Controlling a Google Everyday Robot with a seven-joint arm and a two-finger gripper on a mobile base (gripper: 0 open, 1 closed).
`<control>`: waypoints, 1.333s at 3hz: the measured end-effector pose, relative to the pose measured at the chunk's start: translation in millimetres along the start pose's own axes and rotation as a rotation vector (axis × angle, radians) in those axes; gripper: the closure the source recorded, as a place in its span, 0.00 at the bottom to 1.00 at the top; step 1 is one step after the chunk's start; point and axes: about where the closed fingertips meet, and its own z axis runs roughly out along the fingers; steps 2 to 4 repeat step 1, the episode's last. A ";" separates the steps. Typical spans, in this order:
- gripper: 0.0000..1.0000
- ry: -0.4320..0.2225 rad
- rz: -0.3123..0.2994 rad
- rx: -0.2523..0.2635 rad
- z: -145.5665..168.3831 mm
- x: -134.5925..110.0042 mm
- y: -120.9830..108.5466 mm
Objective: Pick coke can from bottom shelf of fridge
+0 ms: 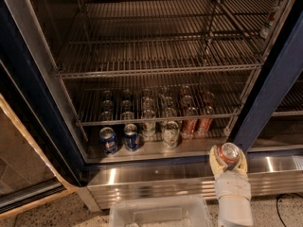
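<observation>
My gripper (228,161) is shut on the red coke can (229,152) and holds it upright in front of the fridge's (33,93) steel base panel, at the lower right, outside the bottom shelf (151,149). The can's silver top faces the camera. The white arm rises from the bottom edge to the gripper. On the bottom shelf stand two blue cans (120,138), a white-and-green can (170,134) and more red cans (196,123) behind it, with further rows in the back.
Wire-grid racks (156,60) span the fridge above. A dark blue door post (272,84) stands just right of the gripper. A clear plastic bin (158,214) sits on the floor below. A cable (280,207) lies at the lower right.
</observation>
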 end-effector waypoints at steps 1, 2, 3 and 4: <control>1.00 -0.002 0.001 0.006 -2.7 -1.3 -3.3; 1.00 -0.002 0.001 0.006 -2.7 -1.3 -3.3; 1.00 -0.002 0.001 0.006 -2.7 -1.3 -3.3; 1.00 -0.002 0.001 0.006 -2.7 -1.3 -3.3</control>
